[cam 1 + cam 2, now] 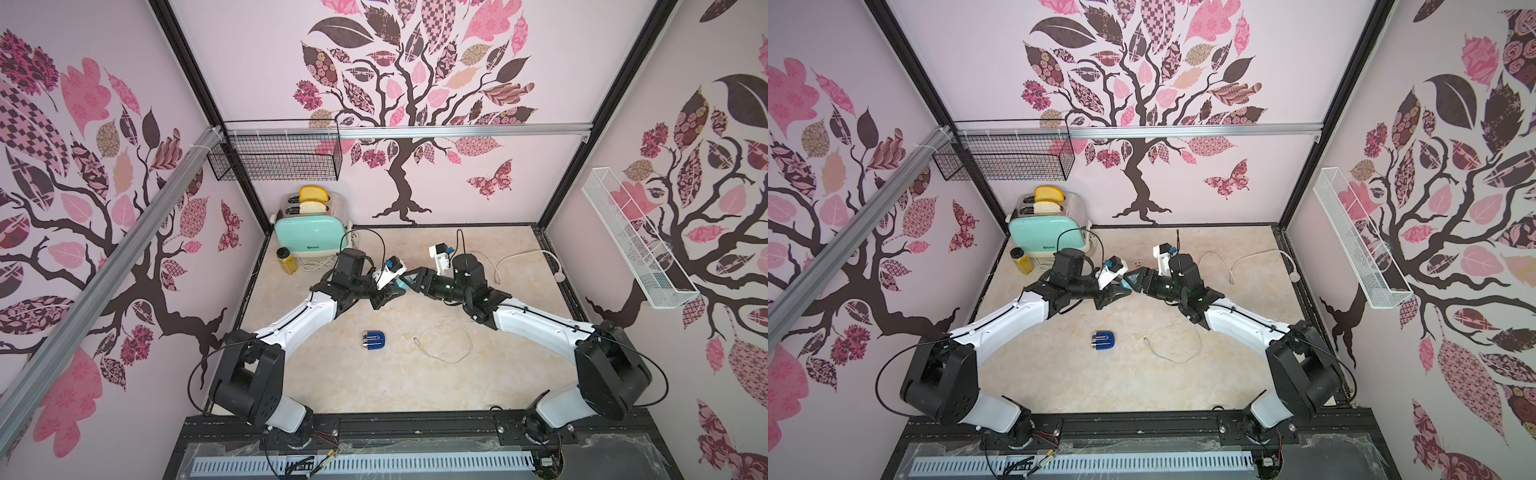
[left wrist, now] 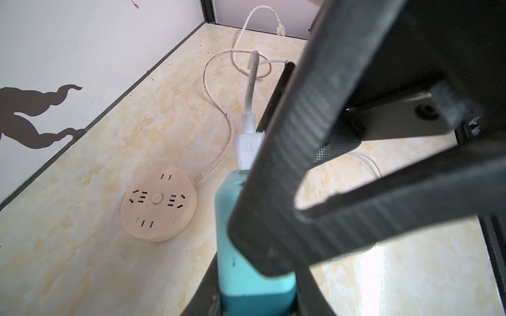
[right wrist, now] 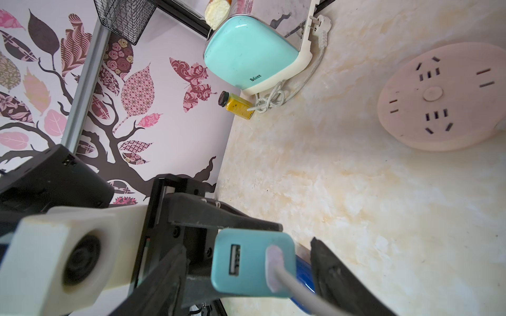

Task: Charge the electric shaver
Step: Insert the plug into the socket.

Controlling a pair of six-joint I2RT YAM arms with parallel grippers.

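Both top views show the electric shaver (image 1: 374,341) lying free on the tabletop (image 1: 415,386), nearer its front edge, a thin white cable's loose connector (image 1: 417,340) just beside it. Farther back, over the tabletop's middle, the left gripper (image 1: 394,293) clamps a teal plug adapter (image 3: 246,262) carrying a white USB plug (image 2: 247,147). The right gripper (image 3: 245,247) stands wide, one finger on each side of the adapter. A round pale-pink power strip (image 2: 158,203) lies toward the back edge.

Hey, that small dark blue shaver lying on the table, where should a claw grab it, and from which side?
Take the dark blue rounded electric shaver across its body, clear of the silver ridged head, coming straight down from above. It lies flat on the beige marbled table with nothing touching it, so both flanks look free.
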